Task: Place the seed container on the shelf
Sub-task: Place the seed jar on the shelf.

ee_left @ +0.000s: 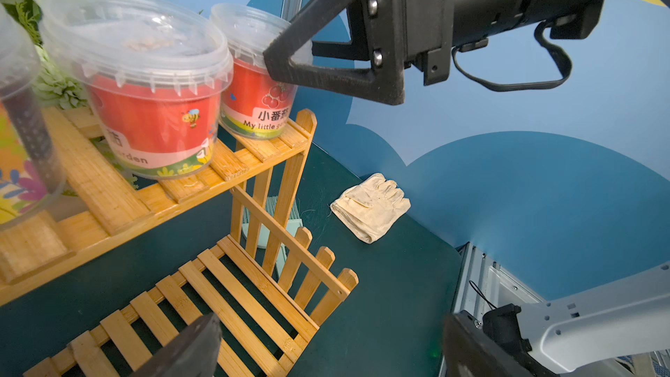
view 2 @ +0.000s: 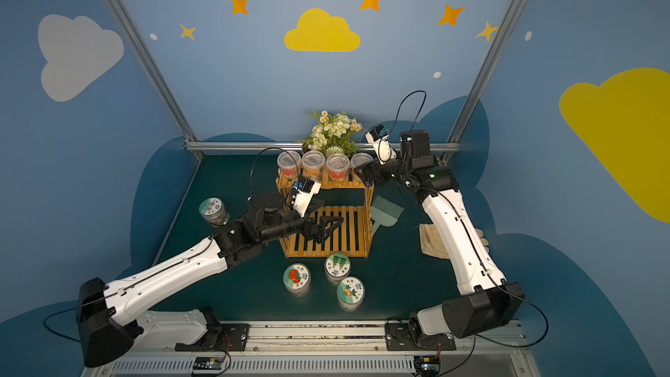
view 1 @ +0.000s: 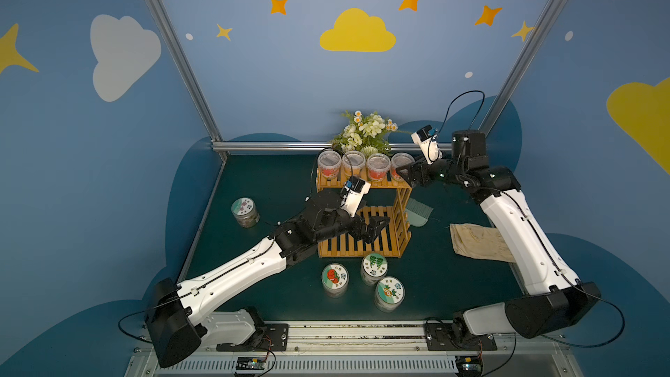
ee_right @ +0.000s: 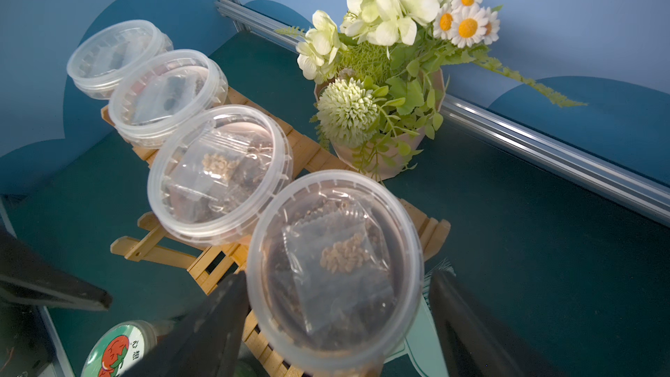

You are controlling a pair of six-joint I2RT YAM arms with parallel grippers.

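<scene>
The seed container [view 1: 401,160] stands upright on the top tier of the shelf [view 1: 402,212], at its right end, lid up and long axis vertical. Its base is close to the tier's end posts. Three more containers [view 1: 353,163] fill the rest of that tier in a row, and I cannot tell whether the rims touch. The right tool [ee_right: 337,279] reaches in from the right, jaws apart on either side of the seed container, with a sliver of gap at one finger [ee_right: 467,320]. The left tool [view 1: 375,229] hangs spread wide above the lower tier's slats. A flower pot [view 1: 366,132] stands near the shelf, behind it. A teal brush [view 1: 417,212] lies just beside the shelf's right side, and a glove [view 1: 471,241] farther right is partly under the right arm. Three jars [view 1: 373,266] stand before the shelf's front edge, and one jar [view 1: 245,210] is well apart to the left, with open counter [view 1: 275,183] around it
</scene>
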